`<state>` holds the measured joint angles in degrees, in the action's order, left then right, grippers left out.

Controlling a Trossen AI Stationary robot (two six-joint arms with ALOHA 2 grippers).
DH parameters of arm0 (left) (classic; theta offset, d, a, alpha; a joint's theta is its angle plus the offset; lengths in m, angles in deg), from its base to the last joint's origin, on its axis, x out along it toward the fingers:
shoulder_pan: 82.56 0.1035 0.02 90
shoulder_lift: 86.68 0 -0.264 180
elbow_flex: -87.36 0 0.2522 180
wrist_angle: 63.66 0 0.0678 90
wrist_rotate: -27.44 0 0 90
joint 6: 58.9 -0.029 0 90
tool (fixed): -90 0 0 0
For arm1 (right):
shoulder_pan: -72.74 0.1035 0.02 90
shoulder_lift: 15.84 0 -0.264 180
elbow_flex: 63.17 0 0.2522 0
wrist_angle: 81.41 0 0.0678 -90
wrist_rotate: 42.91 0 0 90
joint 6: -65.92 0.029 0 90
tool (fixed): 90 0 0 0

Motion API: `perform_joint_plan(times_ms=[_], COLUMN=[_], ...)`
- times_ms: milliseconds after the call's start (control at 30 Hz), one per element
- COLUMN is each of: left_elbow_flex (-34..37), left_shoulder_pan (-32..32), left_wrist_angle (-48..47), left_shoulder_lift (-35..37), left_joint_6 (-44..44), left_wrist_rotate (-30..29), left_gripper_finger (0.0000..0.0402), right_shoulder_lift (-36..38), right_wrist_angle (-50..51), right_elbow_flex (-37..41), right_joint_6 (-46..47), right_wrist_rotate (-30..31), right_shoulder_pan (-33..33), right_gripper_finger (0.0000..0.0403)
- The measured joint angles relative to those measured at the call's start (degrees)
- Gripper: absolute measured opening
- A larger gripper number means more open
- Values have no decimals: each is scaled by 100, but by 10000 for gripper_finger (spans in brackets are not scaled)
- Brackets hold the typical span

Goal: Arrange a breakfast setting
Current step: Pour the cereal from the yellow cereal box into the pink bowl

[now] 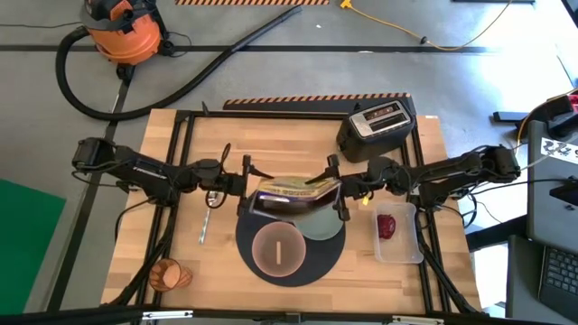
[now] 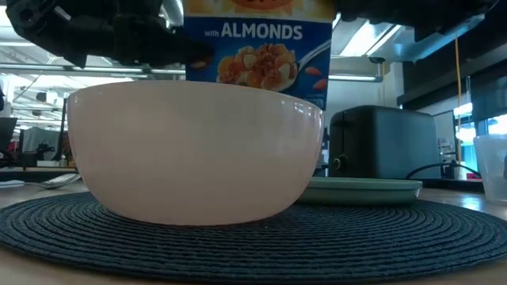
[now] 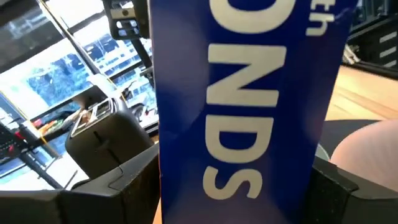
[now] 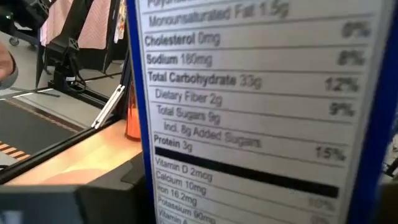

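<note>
Grey concrete floor (image 1: 298, 63) fills the top of the high view. An orange shop vacuum (image 1: 122, 29) stands at upper left, its black hose (image 1: 194, 77) curling toward the wooden bench (image 1: 190, 171). A yellow cable (image 1: 397, 27) trails at upper right. In the low view, ceiling lights (image 2: 368, 36) glow over distant desks (image 2: 32, 158) at left.

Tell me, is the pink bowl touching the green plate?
Cannot tell. The low view has the pink bowl overlapping the green plate, and from above their rims meet by eye, with no plain gap or contact.
</note>
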<state>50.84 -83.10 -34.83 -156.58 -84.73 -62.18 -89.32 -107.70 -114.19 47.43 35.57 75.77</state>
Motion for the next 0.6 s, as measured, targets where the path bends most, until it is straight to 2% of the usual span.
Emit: perform_joint_plan(times_ms=[100, 200, 300, 400, 600], left_elbow_flex=[10, 8, 8, 10, 15], left_shoulder_pan=[-69, -271, -495, -681, -1023], left_wrist_angle=[-497, -1162, -1711, -2057, -2615], left_shoulder_lift=[304, 722, 1131, 1525, 2116], left_joint_6=[-154, -585, -782, -809, -657], left_wrist_rotate=[-181, -857, -1435, -1798, -2393], left_gripper_finger=[276, 276, 276, 275, 270], right_shoulder_lift=[98, 244, 376, 513, 751], right_wrist_angle=[456, 940, 1257, 1268, 1298], right_elbow_flex=[0, 0, 2, 2, -2], right_joint_6=[-188, -428, -427, -427, -408], right_wrist_rotate=[188, 589, 686, 574, -54], right_shoulder_pan=[0, 0, -9, -9, -7], right_gripper_finger=[277, 302, 321, 332, 337])
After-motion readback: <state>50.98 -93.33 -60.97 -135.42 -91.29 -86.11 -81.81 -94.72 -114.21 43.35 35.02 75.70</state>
